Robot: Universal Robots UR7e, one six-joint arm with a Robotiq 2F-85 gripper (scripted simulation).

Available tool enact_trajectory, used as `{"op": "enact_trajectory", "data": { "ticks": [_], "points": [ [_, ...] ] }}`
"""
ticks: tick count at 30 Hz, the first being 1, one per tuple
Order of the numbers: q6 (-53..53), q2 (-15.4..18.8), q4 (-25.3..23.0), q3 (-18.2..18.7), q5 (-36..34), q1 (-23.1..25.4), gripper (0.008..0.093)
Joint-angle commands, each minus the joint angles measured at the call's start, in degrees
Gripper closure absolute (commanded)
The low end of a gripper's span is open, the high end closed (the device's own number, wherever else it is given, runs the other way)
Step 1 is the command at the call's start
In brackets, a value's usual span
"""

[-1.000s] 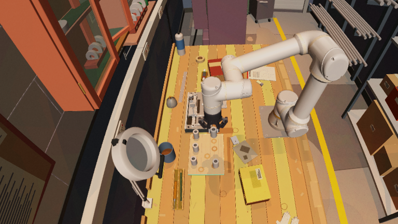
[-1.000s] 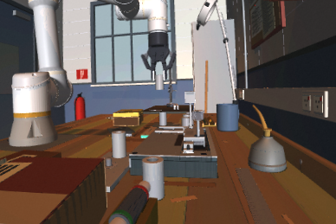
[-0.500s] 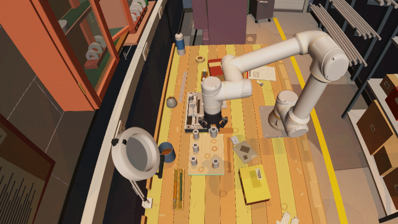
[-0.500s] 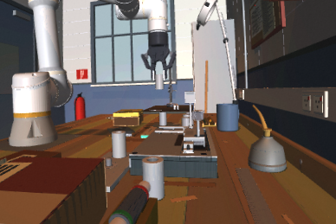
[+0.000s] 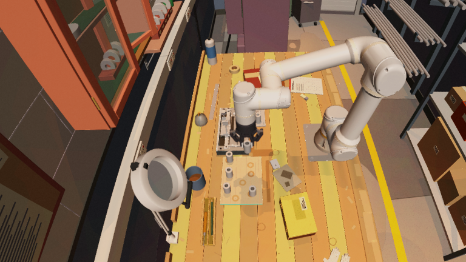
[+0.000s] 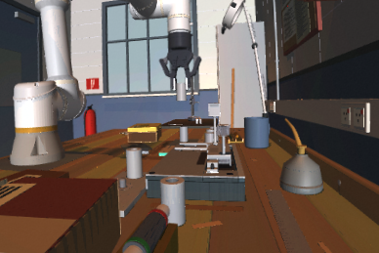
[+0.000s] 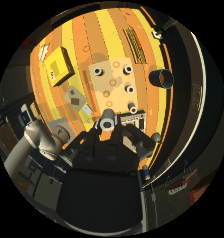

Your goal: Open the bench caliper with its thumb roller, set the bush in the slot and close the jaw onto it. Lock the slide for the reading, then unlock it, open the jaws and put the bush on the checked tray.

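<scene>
A grey bush [image 6: 181,91] hangs upright between the fingers of my gripper [image 6: 180,78], high above the bench. In the wrist camera the fingers grip the bush [image 7: 107,122] on its sides, its bore facing the lens. The bench caliper [image 5: 228,128] sits on its grey base right below, near the middle of the bench. My gripper [image 5: 246,142] is over the caliper's near end, by the edge of the tan tray [image 5: 242,181]. Several other bushes [image 5: 229,172] stand on that tray. Another bush [image 6: 172,200] stands off the caliper's other end.
A blue cup [image 5: 196,178] stands beside the tray, next to a magnifier lamp [image 5: 159,179]. A yellow box [image 5: 297,214] lies right of the tray. An oil can [image 6: 300,171] sits by the wall. A red box [image 6: 53,211] and a roller handle [image 6: 146,233] lie at the bench end.
</scene>
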Motion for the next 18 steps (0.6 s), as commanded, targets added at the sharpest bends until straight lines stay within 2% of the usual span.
{"op": "enact_trajectory", "data": {
  "ticks": [1, 10, 14, 18],
  "points": [
    [-1.3, -0.1, -0.1, 0.0, 0.0, -1.4, 0.0934],
    [-13.3, 1.1, -0.2, -1.1, 0.0, -13.4, 0.0934],
    [-15.9, 1.8, -0.3, -1.7, 0.0, -16.0, 0.0934],
    [-16.5, 1.9, -0.3, -1.8, 0.0, -16.5, 0.0934]
  ]
}}
